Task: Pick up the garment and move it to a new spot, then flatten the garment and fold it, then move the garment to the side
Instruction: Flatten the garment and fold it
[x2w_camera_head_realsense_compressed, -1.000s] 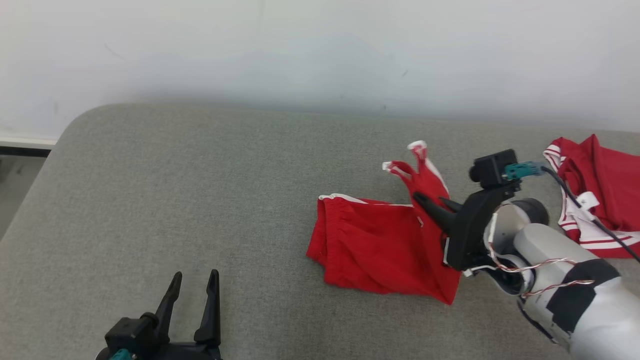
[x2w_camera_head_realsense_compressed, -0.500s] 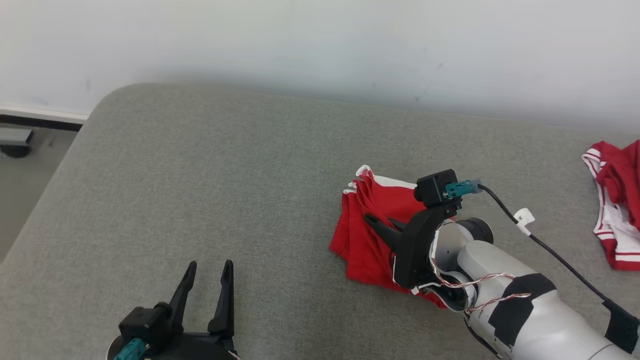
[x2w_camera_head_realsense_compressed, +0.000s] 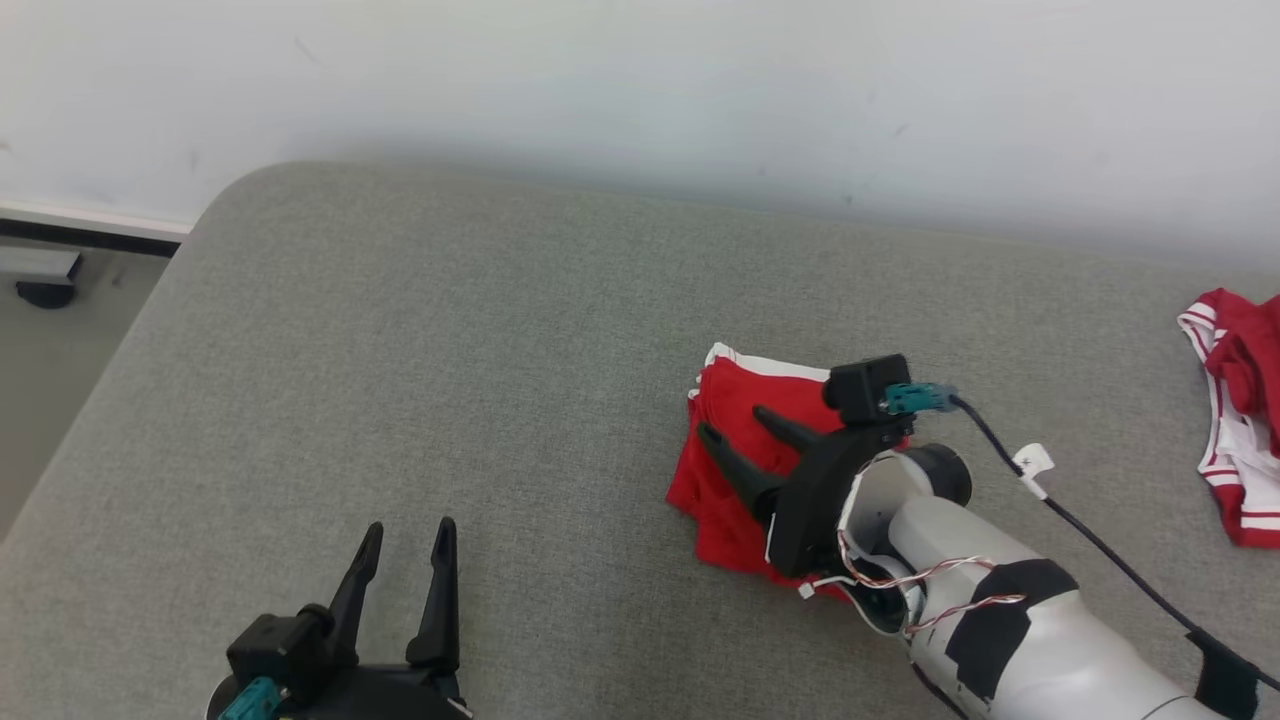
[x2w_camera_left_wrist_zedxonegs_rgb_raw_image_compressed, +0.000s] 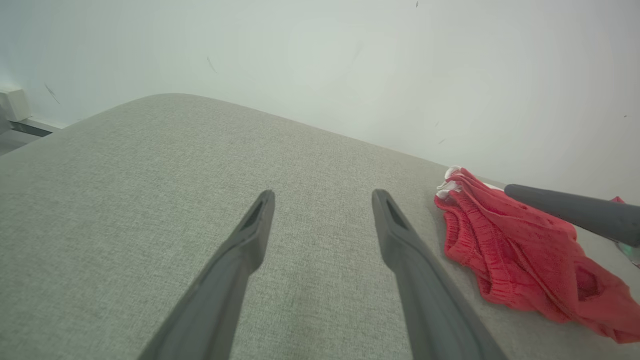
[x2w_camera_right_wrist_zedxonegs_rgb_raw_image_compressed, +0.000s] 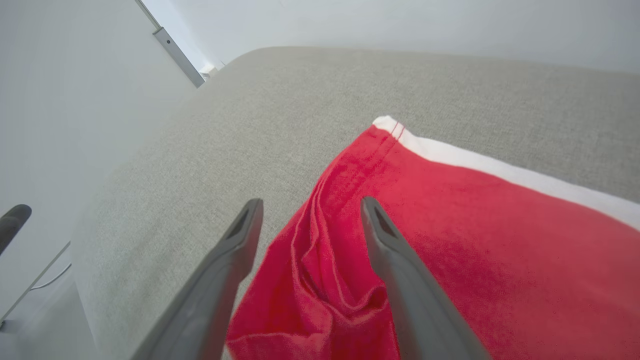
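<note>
The garment (x2w_camera_head_realsense_compressed: 712, 500), red with a white stripe, lies folded in a small bundle on the grey padded surface (x2w_camera_head_realsense_compressed: 400, 350), right of centre. My right gripper (x2w_camera_head_realsense_compressed: 732, 422) hovers just over it, open, with its fingers pointing left and nothing between them. In the right wrist view the red garment (x2w_camera_right_wrist_zedxonegs_rgb_raw_image_compressed: 475, 225) lies wrinkled under the spread right gripper (x2w_camera_right_wrist_zedxonegs_rgb_raw_image_compressed: 311, 201). My left gripper (x2w_camera_head_realsense_compressed: 408, 526) stands open and empty at the lower left, well clear of the cloth. The left wrist view shows the left gripper (x2w_camera_left_wrist_zedxonegs_rgb_raw_image_compressed: 324, 194) open, with the garment (x2w_camera_left_wrist_zedxonegs_rgb_raw_image_compressed: 500, 235) off to its right.
A second red-and-white garment (x2w_camera_head_realsense_compressed: 1240, 430) lies at the right edge of the surface. A pale wall (x2w_camera_head_realsense_compressed: 640, 90) runs along the back. The surface ends in a rounded corner at the left, with floor (x2w_camera_head_realsense_compressed: 50, 380) beyond. A black cable (x2w_camera_head_realsense_compressed: 1100, 545) trails from my right wrist.
My right gripper carried a corner of the garment leftward over itself, folding it smaller, then opened and let go. The head camera has shifted. The left gripper stays open.
</note>
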